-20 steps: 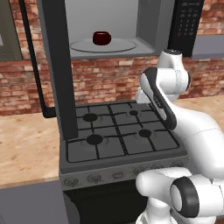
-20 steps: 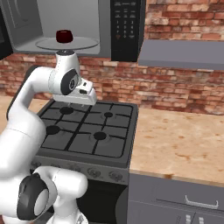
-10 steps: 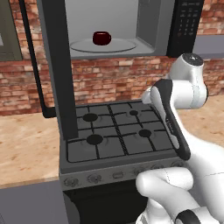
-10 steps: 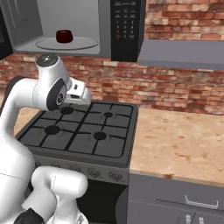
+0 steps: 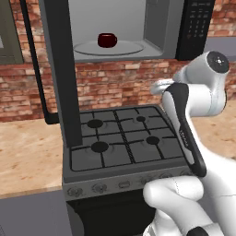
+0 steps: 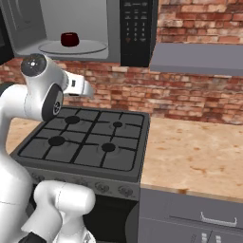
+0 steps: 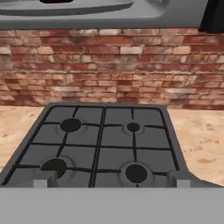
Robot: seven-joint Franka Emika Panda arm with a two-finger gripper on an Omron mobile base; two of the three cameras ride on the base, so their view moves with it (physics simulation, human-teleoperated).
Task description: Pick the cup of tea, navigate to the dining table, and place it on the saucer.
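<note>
Four-burner gas stove (image 7: 105, 144) filling the lower centre of the frame, its dark grate dividing the top into sections, one burner in each quarter. Light wood-grain counter (image 7: 199, 140) at both sides. Red brick wall (image 7: 109, 65) across the middle. Grey underside of the microwave (image 7: 100, 15) along the top edge. Two finger tips (image 7: 181, 181) at the lower corners, set wide apart.
</note>
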